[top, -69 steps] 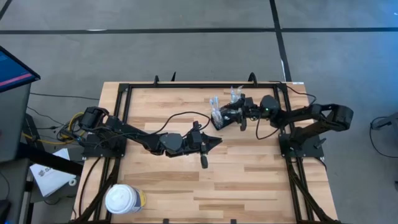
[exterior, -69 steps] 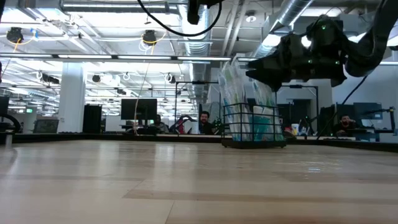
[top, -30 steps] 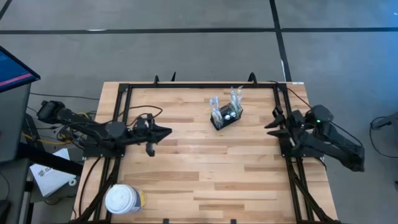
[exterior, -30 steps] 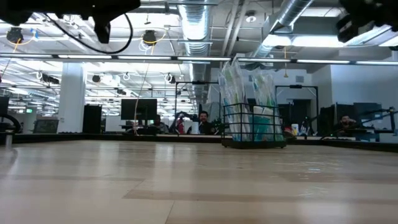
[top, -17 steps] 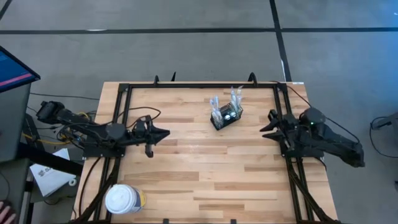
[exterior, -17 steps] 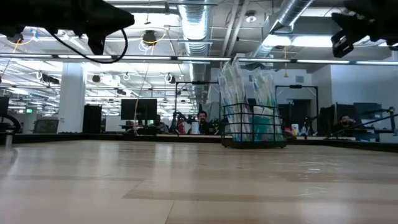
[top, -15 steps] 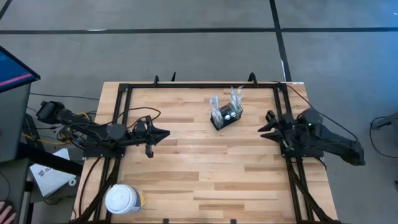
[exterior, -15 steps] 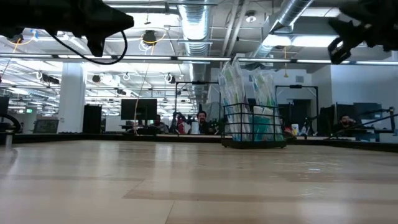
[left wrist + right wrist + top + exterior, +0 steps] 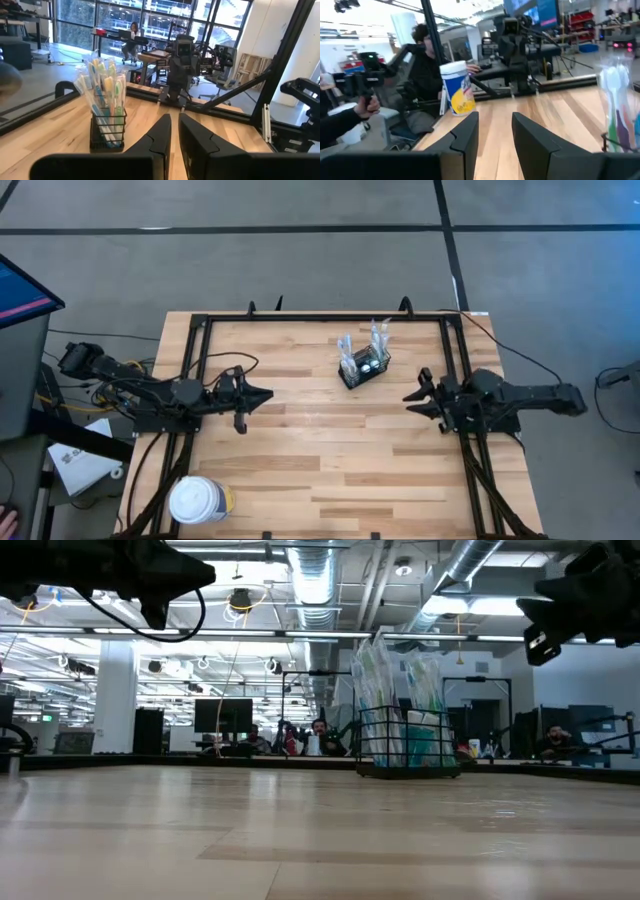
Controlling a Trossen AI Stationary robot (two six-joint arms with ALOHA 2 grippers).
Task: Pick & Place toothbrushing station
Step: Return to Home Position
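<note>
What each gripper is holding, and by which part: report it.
Nothing is held. The left gripper hangs empty over the wooden table's left side, the right gripper empty near its right edge; the black wire-mesh caddy stands untouched.

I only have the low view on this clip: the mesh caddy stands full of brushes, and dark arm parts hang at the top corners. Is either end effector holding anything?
Observer: No. The left wrist view shows the left end effector with its fingers almost together and nothing between them.
Reviewer: And the right one?
Observer: The right end effector is partly closed and empty. From above, it sits by the right edge of the table, apart from the caddy.
Reviewer: Is anything on the table that I can't see?
Observer: Yes, a white-lidded tub stands at the corner on the left arm's side, at the high view's lower edge.
</note>
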